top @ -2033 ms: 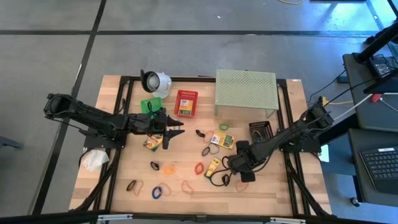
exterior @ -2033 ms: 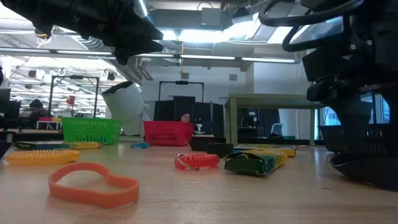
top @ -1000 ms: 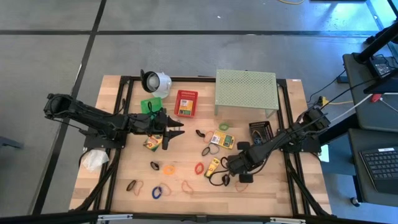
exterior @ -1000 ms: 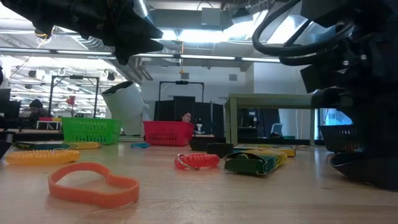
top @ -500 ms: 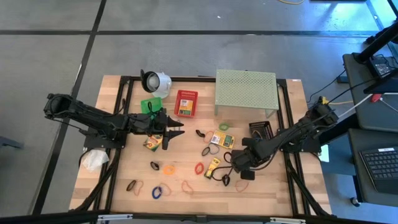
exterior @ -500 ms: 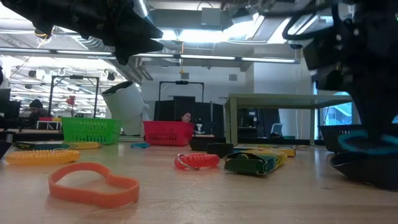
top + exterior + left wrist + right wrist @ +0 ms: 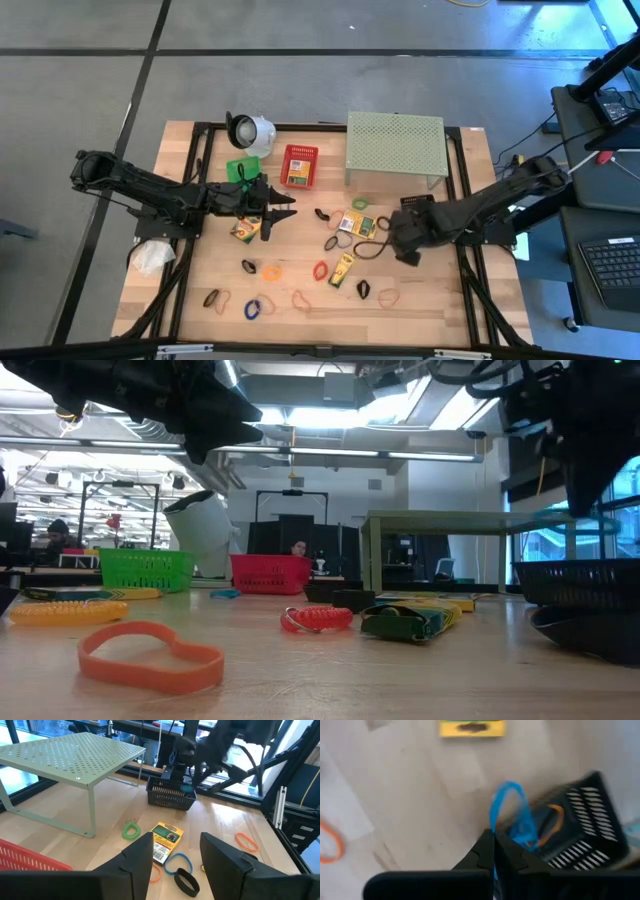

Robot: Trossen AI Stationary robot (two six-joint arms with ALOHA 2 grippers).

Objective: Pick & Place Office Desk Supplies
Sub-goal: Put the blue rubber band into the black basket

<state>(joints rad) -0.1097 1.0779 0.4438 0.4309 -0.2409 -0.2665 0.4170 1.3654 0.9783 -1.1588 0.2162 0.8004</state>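
Observation:
My right gripper (image 7: 403,243) hangs above the table beside the black basket (image 7: 420,208), shut on a blue rubber band (image 7: 512,812). An orange band (image 7: 555,822) lies in that basket. My left gripper (image 7: 281,208) waits open above the table's left middle, over a crayon box (image 7: 245,231). More crayon boxes (image 7: 357,224) (image 7: 343,268) lie flat mid-table. Loose rubber bands, such as an orange one (image 7: 271,271) and a blue one (image 7: 252,309), lie flat near the front edge. My right gripper pinches one end of the blue rubber band's loop (image 7: 495,836) between its two shut fingertips. The fingers come from above, pointing steeply down. The band hangs as a slack loop below them, lifted clear of the table, by the black basket's corner.
A pale green perforated shelf (image 7: 395,145) stands at the far edge. A red basket (image 7: 298,166) holding a crayon box, a green basket (image 7: 240,168) and a white round object (image 7: 250,130) stand at the far left. Bare wood shows at the front right.
My right gripper has risen from the table near the front right and moved toward the far edge, up to the black basket, rolling its wrist as it went. The blue rubber band has come up with it, lifted clear of the table.

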